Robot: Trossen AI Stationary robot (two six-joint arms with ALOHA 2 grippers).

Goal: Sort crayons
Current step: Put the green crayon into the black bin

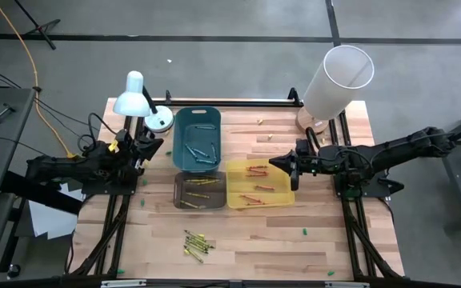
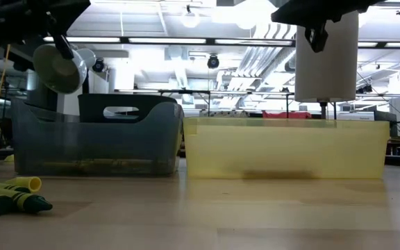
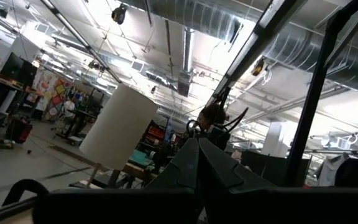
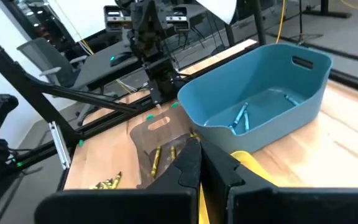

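Note:
A loose heap of green and yellow crayons (image 1: pixel 196 244) lies on the wooden table near its front edge, and it also shows in the low view (image 2: pixel 12 196). Blue crayons (image 4: pixel 240 118) lie in the blue bin (image 1: pixel 197 120). Yellow ones (image 4: pixel 156 158) lie in the dark bin (image 1: pixel 178 192), and red-orange ones (image 1: pixel 256 170) in the yellow bin (image 1: pixel 234 196). My right gripper (image 4: pixel 199 152) hangs shut and holding nothing above the yellow bin's right side (image 1: pixel 282 164). My left gripper (image 3: pixel 197 155), also shut with nothing in it, is drawn back at the table's left edge (image 1: pixel 150 146) and points up into the room.
A white desk lamp (image 1: pixel 134 96) stands at the far left corner and a tall white cylinder (image 1: pixel 338 76) at the far right. Small green bits (image 1: pixel 303 232) and pale pegs (image 1: pixel 259 122) are scattered over the wood. Bare tabletop lies around the crayon heap.

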